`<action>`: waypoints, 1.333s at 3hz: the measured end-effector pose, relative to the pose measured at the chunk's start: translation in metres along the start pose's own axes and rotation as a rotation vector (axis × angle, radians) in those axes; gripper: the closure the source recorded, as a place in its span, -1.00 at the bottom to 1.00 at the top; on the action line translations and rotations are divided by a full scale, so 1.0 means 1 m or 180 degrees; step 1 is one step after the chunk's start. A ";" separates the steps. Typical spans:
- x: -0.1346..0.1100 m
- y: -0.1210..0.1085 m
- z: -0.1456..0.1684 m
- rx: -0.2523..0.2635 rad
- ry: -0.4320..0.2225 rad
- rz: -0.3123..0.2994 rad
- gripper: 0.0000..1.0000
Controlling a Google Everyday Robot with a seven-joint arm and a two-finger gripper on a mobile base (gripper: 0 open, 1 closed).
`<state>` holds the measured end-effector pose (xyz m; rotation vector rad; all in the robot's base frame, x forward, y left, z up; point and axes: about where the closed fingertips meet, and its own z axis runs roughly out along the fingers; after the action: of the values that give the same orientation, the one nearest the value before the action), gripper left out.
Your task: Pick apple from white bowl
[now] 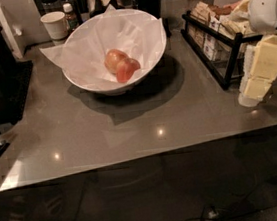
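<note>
The gripper (258, 80) hangs over the right edge of the desk (179, 117), just beside a black wire rack (224, 66). Whether it is spread or closed, I cannot tell. Well to its left, the apple (126, 69) lies in the white bowl (87, 83) on crumpled paper, touching a paler apple (113, 59).

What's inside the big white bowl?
Crumpled white paper, a red apple and a paler apple touching it. The paper hides the bowl's bottom. The gripper hangs far right.

No legible text or labels
</note>
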<state>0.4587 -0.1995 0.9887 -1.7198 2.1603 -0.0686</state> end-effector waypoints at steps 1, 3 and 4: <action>-0.033 -0.031 -0.001 0.0011 -0.0341 0.0027 -1.00; -0.069 -0.065 -0.007 0.0052 -0.0705 0.0069 -1.00; -0.066 -0.068 -0.003 0.0143 -0.0848 0.0287 -1.00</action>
<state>0.5327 -0.1547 1.0272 -1.5099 2.0197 0.1279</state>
